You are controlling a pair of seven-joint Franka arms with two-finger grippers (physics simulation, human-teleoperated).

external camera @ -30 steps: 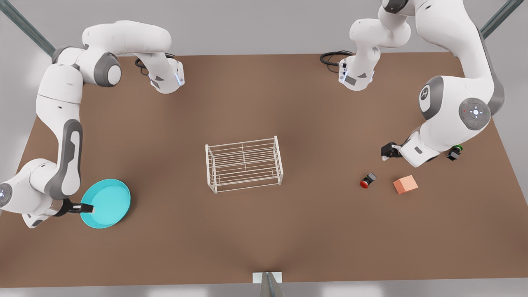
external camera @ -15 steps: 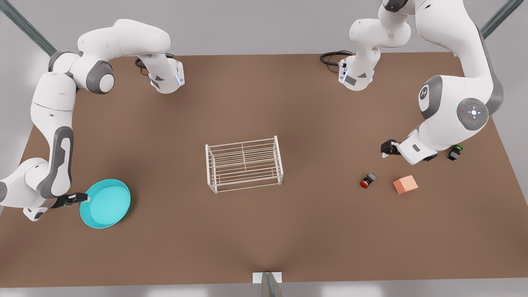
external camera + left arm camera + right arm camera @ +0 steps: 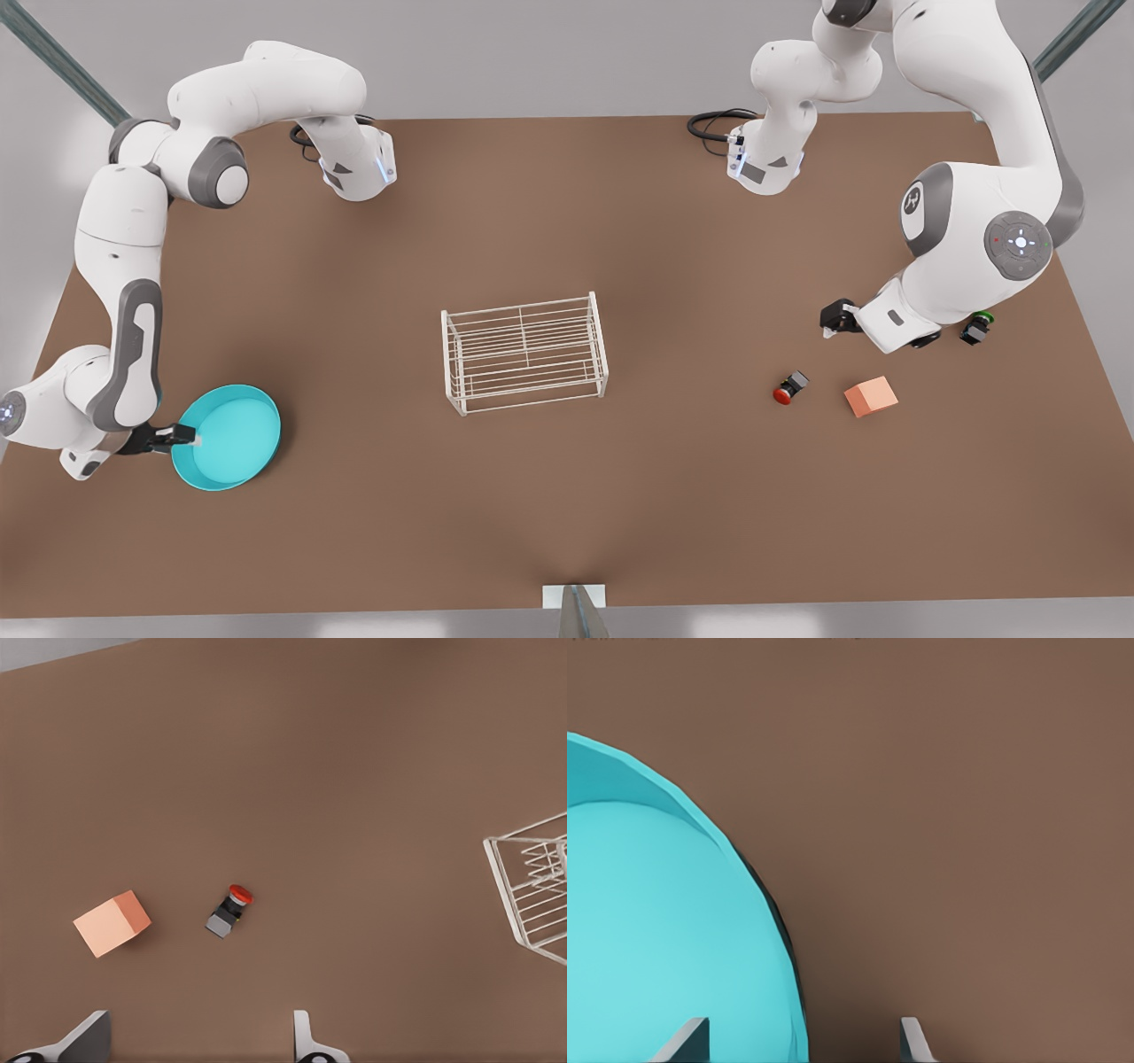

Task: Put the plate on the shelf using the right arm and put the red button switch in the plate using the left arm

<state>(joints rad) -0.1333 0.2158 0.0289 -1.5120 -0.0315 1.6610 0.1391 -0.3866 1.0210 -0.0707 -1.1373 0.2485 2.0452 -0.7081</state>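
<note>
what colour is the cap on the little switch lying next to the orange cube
Red, on a dark grey body: the red button switch, clearest in the left wrist view.

no readable text, labels, brands or numbers anywhere

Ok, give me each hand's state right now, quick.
Right hand: open, fingers straddling the plate rim, not closed on it.
Left hand: open, empty, above the table near the red button switch.

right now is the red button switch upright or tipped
Tipped: the red button switch lies on its side on the table, red cap pointing sideways.
</note>
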